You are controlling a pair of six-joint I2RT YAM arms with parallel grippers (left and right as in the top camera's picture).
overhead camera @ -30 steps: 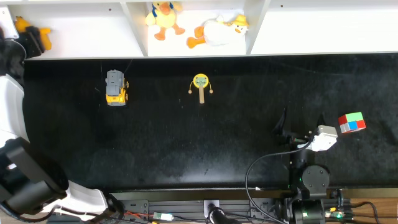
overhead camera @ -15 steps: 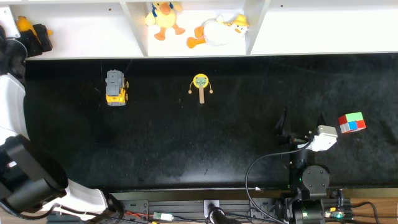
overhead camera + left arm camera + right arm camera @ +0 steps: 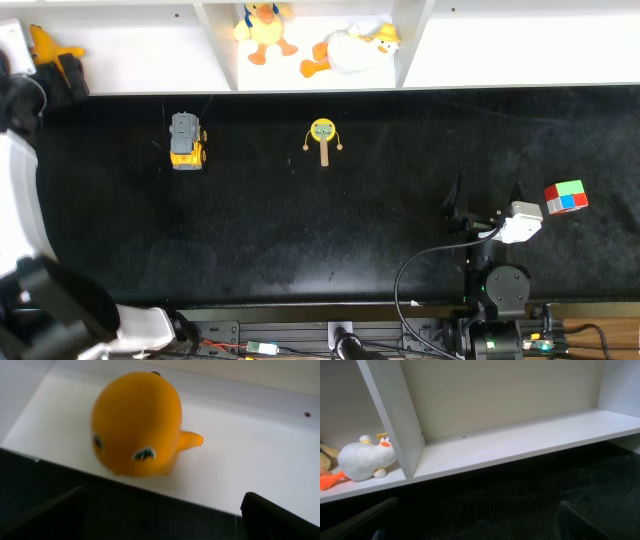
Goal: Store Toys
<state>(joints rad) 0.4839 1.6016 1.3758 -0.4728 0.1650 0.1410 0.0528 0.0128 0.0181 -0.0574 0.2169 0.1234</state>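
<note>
Though in adjacent compartments (image 3: 140, 55), orange toy (image 3: 135, 425), white duck (image 3: 345, 52).

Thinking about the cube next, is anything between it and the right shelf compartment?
Nothing visible does. The cube lies on the black mat, with only bare mat between it and the right shelf compartment.

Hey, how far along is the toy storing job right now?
Done: yellow duck, white duck and orange toy sit on the shelf. In hand: nothing; the left gripper is open in front of the orange toy. Left: toy truck, rattle and colour cube on the black mat.
</note>
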